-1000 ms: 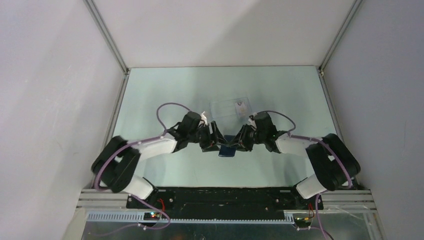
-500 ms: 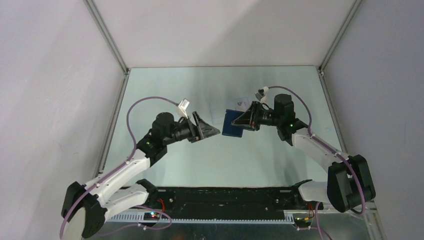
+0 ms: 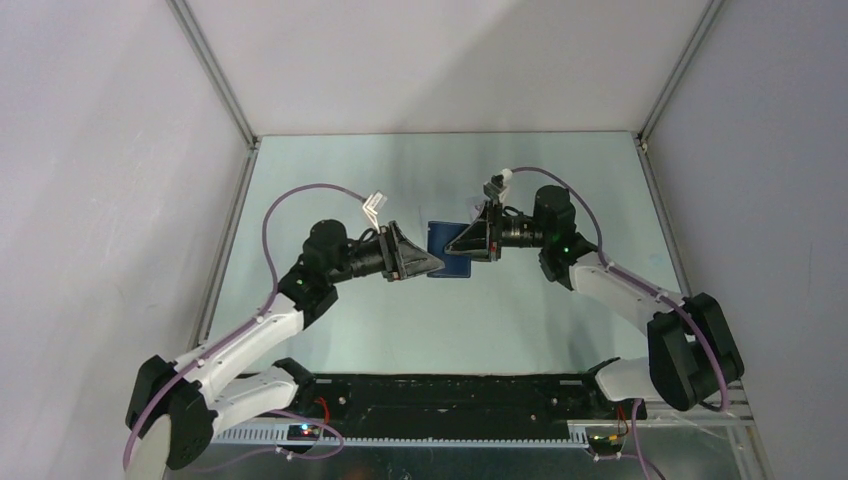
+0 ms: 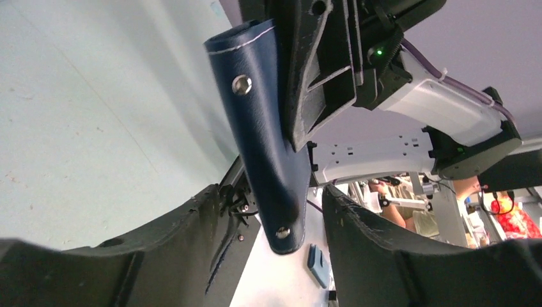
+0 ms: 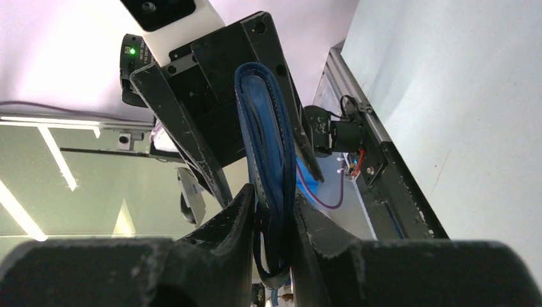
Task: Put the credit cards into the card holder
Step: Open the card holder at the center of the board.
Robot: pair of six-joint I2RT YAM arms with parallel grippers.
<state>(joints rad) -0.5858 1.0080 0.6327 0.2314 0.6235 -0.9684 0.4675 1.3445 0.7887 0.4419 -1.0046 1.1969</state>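
- Since half a second ago, the left tool (image 3: 430,264) has slid right and the right arm has carried the card holder (image 4: 262,141) left. They now meet in mid-air over the desk (image 3: 320,180).
- Left tool: its fingers are spread apart, one on each side of the holder's free end, with gaps on both sides. It looks lined up to take a flap and help open it.
- The holder is folded and clear of the desk.
- The right tool (image 5: 271,204) is clamped on the holder's edge, presenting it so the other arm can reach.
- Credit cards: can't make them out in any view. They're probably behind the right arm.
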